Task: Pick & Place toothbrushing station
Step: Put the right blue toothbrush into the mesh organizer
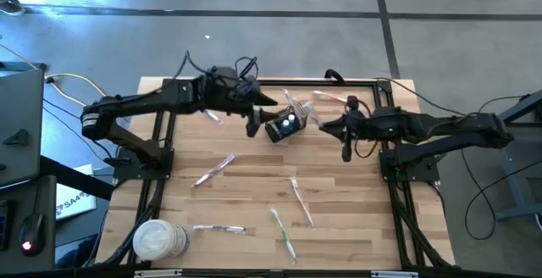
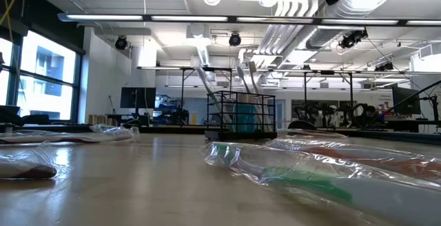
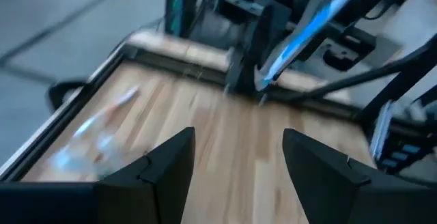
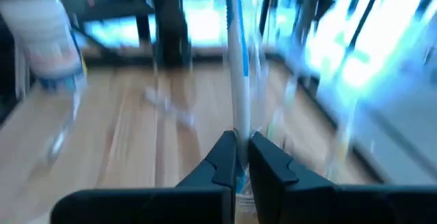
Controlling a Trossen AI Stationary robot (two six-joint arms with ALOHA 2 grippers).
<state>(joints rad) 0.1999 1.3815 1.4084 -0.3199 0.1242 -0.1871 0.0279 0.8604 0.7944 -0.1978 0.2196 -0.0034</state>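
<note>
The right gripper (image 4: 237,157) is clamped on a wrapped toothbrush (image 4: 235,60), held upright, probably for dropping it into the black mesh basket (image 1: 283,126) at 12 o'clock on the table (image 1: 356,219). The left gripper (image 1: 252,122), fingers apart and empty, hovers beside the basket.

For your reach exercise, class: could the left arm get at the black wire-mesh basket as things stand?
Probably yes. The left gripper hangs open right beside the black wire-mesh basket, with nothing between them; the right gripper, shut on a wrapped toothbrush, keeps to the other side.
</note>
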